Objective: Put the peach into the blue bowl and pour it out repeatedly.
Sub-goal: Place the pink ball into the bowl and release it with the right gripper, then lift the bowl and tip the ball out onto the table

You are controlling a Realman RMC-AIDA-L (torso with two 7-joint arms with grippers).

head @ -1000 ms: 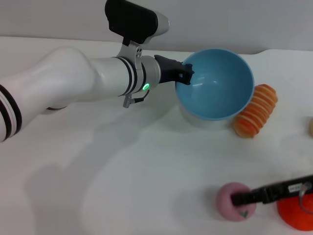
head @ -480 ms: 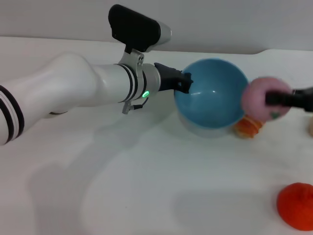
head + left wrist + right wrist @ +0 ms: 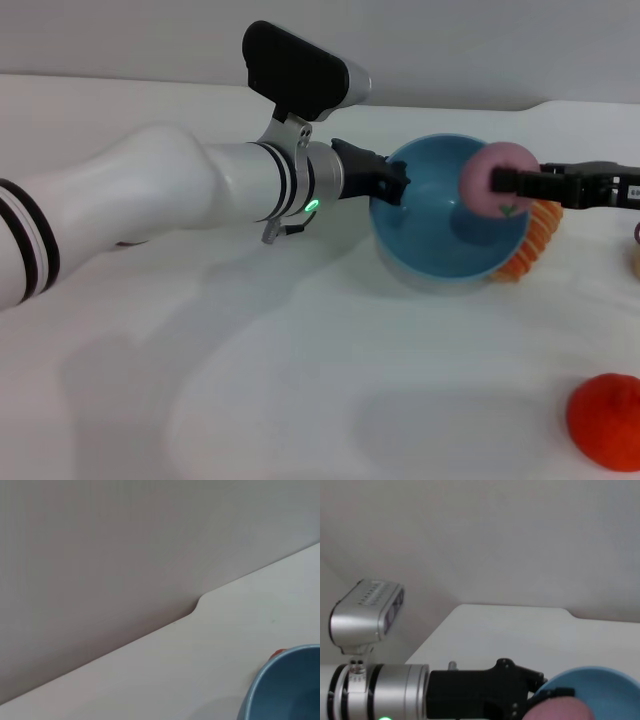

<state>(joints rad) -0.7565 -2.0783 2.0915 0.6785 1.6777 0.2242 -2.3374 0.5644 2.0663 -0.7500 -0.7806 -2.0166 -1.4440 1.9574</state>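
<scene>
Right then, the right gripper (image 3: 505,184) was opening on the peach (image 3: 495,190) above the blue bowl (image 3: 440,240), which the left gripper (image 3: 395,185) pinched by its rim near the tabletop's far edge, tilted, so a released peach might roll out

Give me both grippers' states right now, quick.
Left gripper: shut on the blue bowl rim.
Right gripper: opening on the peach, over the bowl.
</scene>
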